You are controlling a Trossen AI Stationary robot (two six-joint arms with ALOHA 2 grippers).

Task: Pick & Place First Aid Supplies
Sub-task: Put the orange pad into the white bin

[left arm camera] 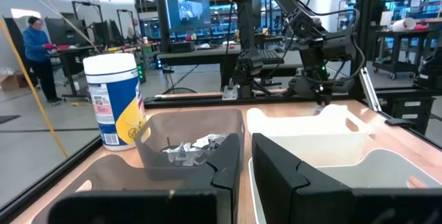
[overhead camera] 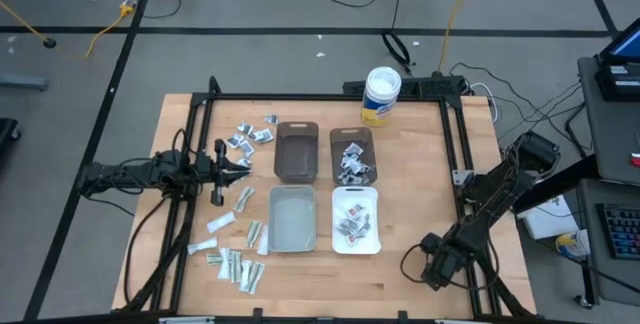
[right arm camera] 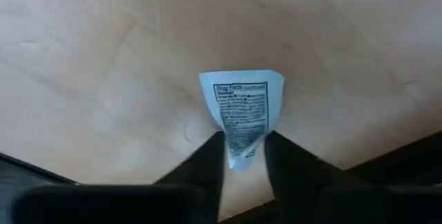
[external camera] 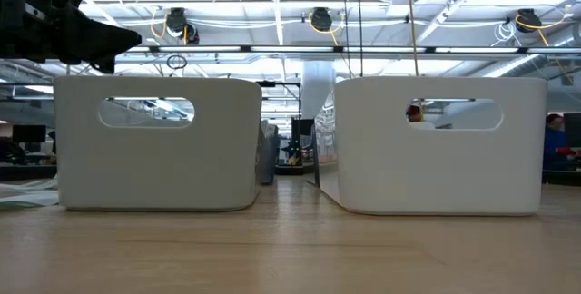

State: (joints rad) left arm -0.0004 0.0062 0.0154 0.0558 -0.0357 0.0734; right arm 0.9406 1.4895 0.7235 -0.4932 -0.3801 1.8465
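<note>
Your right gripper (right arm camera: 245, 156) has its two dark fingers nearly closed on a small white packet (right arm camera: 242, 110) with printed text; the packet's narrow end sits pinched between the fingertips and the rest fans out ahead of them, above bare wooden table (right arm camera: 97, 58) (whether its far edge touches the wood, you cannot tell). In the high view that right gripper (overhead camera: 432, 267) is near the table's front right corner, well apart from the bins.

Your left gripper (overhead camera: 232, 167) is closed with nothing in it. Just beyond its tip stands the brown bin (overhead camera: 296, 151). A cluster of loose packets (overhead camera: 248, 136) lies to one side of it, and pale strips (overhead camera: 238, 264) lie scattered to the other.

Farther past the left gripper, a second brown bin (overhead camera: 353, 156) and a white bin (overhead camera: 356, 221) each hold packets. The grey bin (overhead camera: 292, 218) stands between.
</note>
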